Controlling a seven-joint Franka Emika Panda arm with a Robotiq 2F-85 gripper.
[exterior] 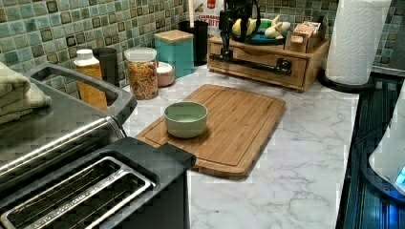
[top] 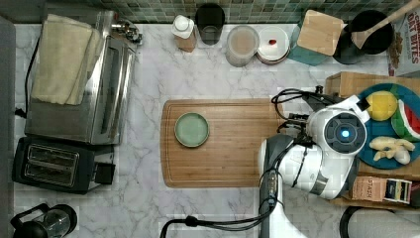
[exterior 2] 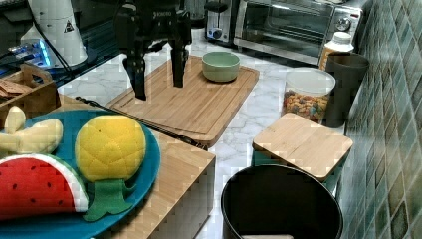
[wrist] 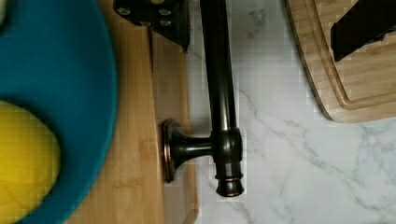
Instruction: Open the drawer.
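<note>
The drawer [exterior: 296,71] is the light-wood front of a low box at the back of the left view, with a long black bar handle [exterior: 253,65] across it. It looks shut against the box. My gripper [exterior: 228,47] hangs over the handle's end on the left view's left. In the wrist view the handle [wrist: 219,93] runs between my open gripper's [wrist: 259,46] two black fingers, close to one finger [wrist: 163,21] and well apart from the other [wrist: 359,32]. The right view shows the gripper [exterior 2: 159,88] open, its fingers pointing down just above the handle [exterior 2: 149,124].
A teal plate [exterior 2: 152,164] of toy fruit lies on top of the drawer box. A bamboo cutting board [top: 228,163] with a green bowl [top: 191,130] lies just in front of the handle. A paper towel roll [exterior: 356,38], jars, a toaster oven [top: 79,84] and a toaster [top: 49,163] stand around.
</note>
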